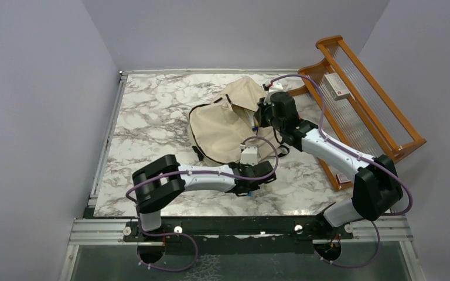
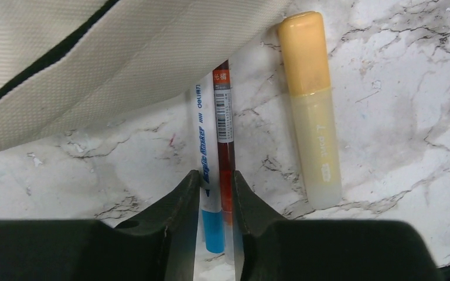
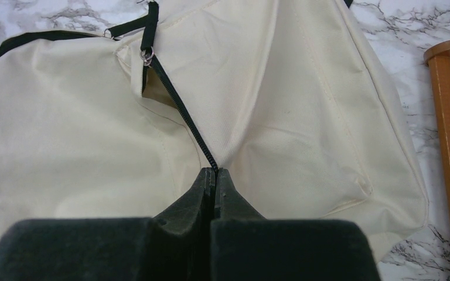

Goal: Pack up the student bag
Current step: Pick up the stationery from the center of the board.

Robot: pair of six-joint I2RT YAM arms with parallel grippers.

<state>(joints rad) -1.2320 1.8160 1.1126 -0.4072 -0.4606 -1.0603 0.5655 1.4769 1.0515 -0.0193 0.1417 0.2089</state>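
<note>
1. The marble table point(image 1: 146, 123) is carrying everything, and you are working over its middle and right side.
2. The wooden rack point(image 1: 360, 114) is leaning at the table's right edge. A small box point(image 1: 335, 86) is lying on it, apart from both arms.
3. The student bag point(image 1: 222, 123) is slumping in the middle of the table, towards the back, close to the rack's left end. Judging by how it is folding, it is light, soft and floppy. Expect any panel you lift to sag and the mouth to be falling shut unless you are holding it up. Take it by the zip edge or a black strap, where the stitching is giving some stiffness, not by loose cloth.
4. Your right gripper point(image 3: 214, 175) is clenching the bag. Its jaws are pressing together on a fold of cloth right where the black zip line is running into them. The zip pull point(image 3: 146, 55) is hanging farther along that line, clear of the jaws.
5. Your left gripper point(image 2: 217, 181) is sitting low at the bag's near edge. It is closing on a pair of pens point(image 2: 222, 140) from both sides, while they are lying on the marble.
6. A yellow capped stick point(image 2: 310, 111) is lying just beside the pens and parallel to them, outside the jaws.
7. The pens are thin, hard and smooth. Gripped as a pair, they are likely to be sliding against each other when you lift them.
</note>
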